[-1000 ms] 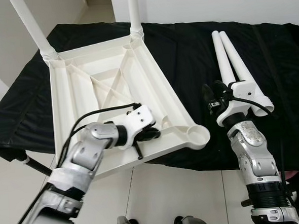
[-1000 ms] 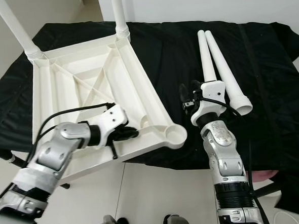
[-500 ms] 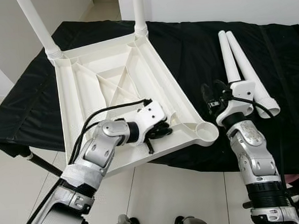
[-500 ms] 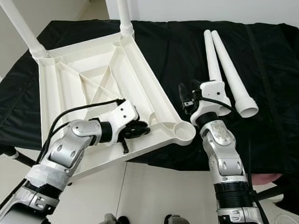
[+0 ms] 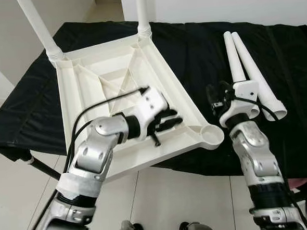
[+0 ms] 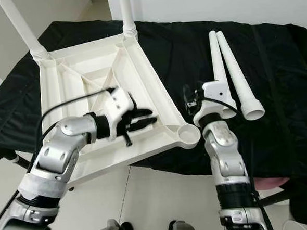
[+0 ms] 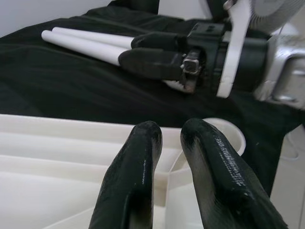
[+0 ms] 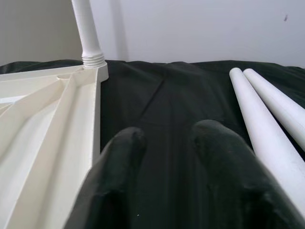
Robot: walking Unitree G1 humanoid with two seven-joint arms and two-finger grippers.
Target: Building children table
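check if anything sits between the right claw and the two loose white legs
Nothing visible does. The right claw hovers over bare black cloth just beside the two loose white plastic table legs, which lie side by side to its right. The upturned white plastic tabletop is on its other side.

— What lies before you?

— A white children's table (image 5: 115, 81), upside down on a black cloth (image 5: 202, 54), two legs (image 5: 36, 25) already standing up from its far corners. Its near right corner socket (image 5: 213, 136) is empty.

— And your arms?

— My left gripper (image 5: 167, 123) hovers over the underside near that socket, fingers slightly parted. My right gripper (image 5: 217, 96) sits over the cloth, just beside the thick ends of two loose legs (image 5: 247, 70) lying side by side; its fingers I cannot judge.
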